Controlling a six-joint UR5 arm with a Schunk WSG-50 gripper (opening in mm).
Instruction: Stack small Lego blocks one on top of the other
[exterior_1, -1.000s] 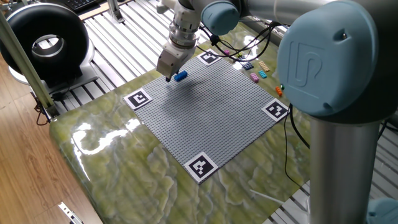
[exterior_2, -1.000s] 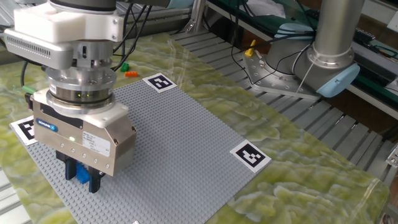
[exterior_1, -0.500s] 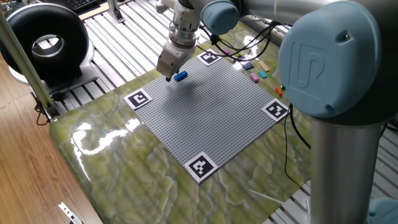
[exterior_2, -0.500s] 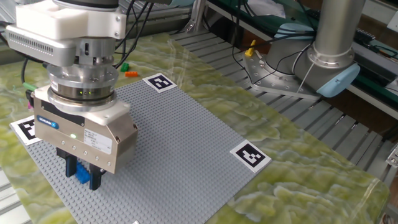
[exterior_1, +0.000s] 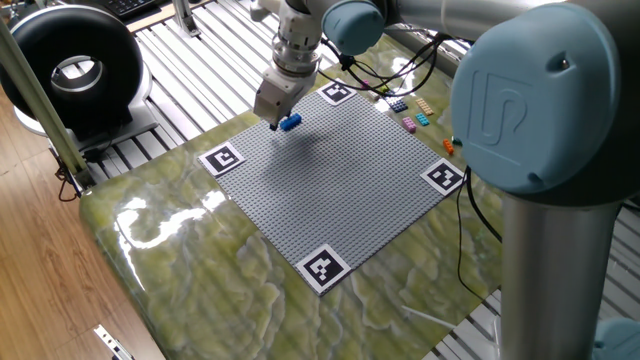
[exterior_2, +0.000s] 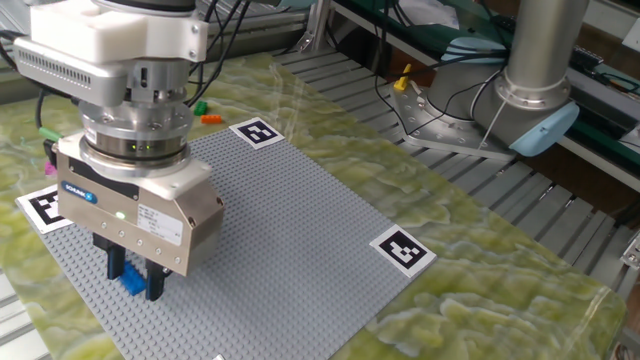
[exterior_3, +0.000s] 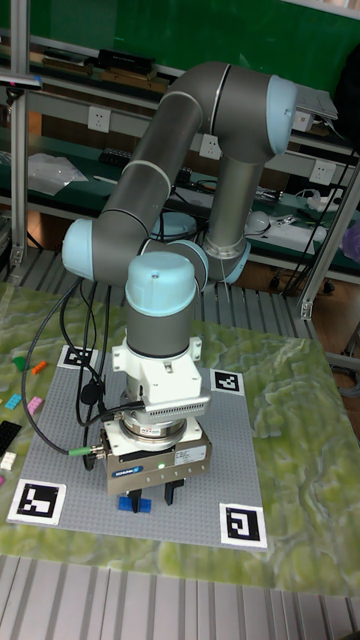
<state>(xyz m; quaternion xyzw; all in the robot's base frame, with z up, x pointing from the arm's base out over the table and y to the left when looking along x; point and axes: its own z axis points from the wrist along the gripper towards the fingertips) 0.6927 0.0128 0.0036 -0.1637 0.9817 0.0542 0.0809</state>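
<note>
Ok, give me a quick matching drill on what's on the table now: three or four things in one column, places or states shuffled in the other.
Things:
1. small blue Lego block
2. grey studded baseplate
3. black-and-white marker tag
4. loose coloured Lego blocks

Places or states:
A. scattered off the plate, near its far edge
B. by the fingers of the gripper
C. at a plate corner
D. lying flat on the green table

Pairs: 1-B, 2-D, 3-C, 4-A
</note>
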